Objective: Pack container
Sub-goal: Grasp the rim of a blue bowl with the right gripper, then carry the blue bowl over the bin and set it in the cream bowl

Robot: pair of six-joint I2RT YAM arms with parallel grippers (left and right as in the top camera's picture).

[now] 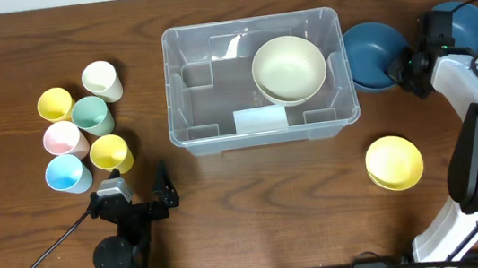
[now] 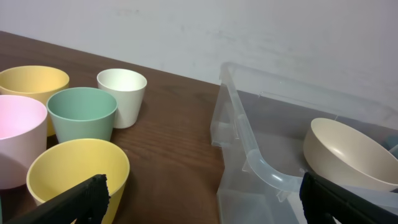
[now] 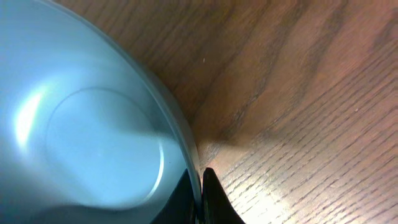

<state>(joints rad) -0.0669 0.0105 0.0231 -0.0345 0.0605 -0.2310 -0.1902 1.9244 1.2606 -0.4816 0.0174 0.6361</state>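
1 label (image 1: pixel 261 119) on container (image 1: pixel 172 87), txt illegible

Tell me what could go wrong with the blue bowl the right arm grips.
The right gripper pinches only the thin rim of the blue bowl; once lifted, the bowl could tilt or slip out. The cream bowl sits in the right end of the container, so the blue bowl may knock it or catch the wall going in.

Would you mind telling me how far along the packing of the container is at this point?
Done: one cream bowl sits inside the container. In hand: the right gripper seems shut on the rim of one blue bowl. Left: the other blue bowl, the yellow bowl and six cups outside.
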